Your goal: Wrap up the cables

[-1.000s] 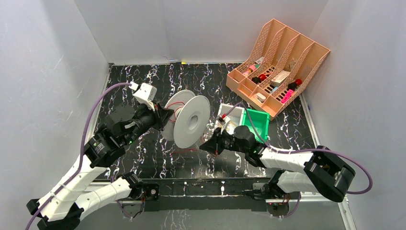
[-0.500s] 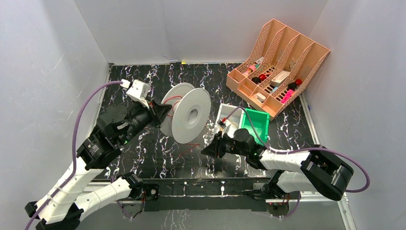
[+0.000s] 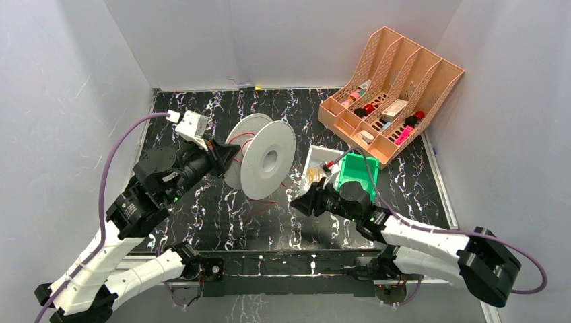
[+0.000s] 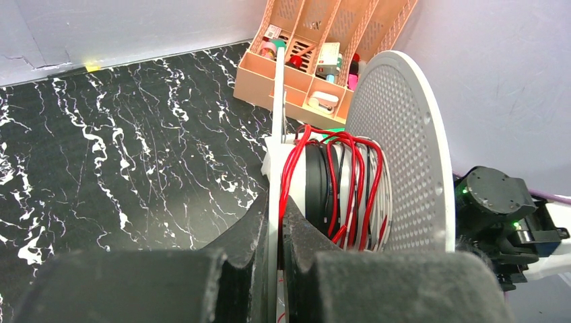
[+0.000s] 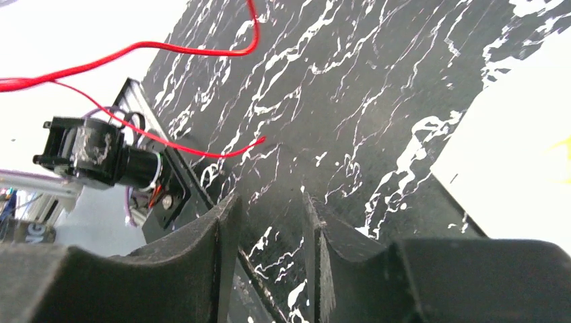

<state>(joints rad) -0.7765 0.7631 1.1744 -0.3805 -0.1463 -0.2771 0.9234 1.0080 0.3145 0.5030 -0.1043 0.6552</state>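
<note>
Left gripper (image 4: 275,229) clamped spool (image 3: 269,158) flange, hub part-hidden | right gripper (image 5: 269,202) fingers stood apart, empty, near table (image 5: 377,101) edge | red cable (image 5: 145,45) left frame

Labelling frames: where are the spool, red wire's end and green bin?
spool (image 3: 259,175), top view, near flange.
red wire's end (image 5: 261,140), right wrist view, its tip.
green bin (image 3: 363,173), top view, bare floor.

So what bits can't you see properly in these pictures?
Red wire: right wrist view, runs off the top and left edges.
Spool, lower half: left wrist view, behind the fingers of the left gripper.
Items in the peach organizer: top view, too small to name.
White box, contents: top view, partly behind the right arm.
</note>
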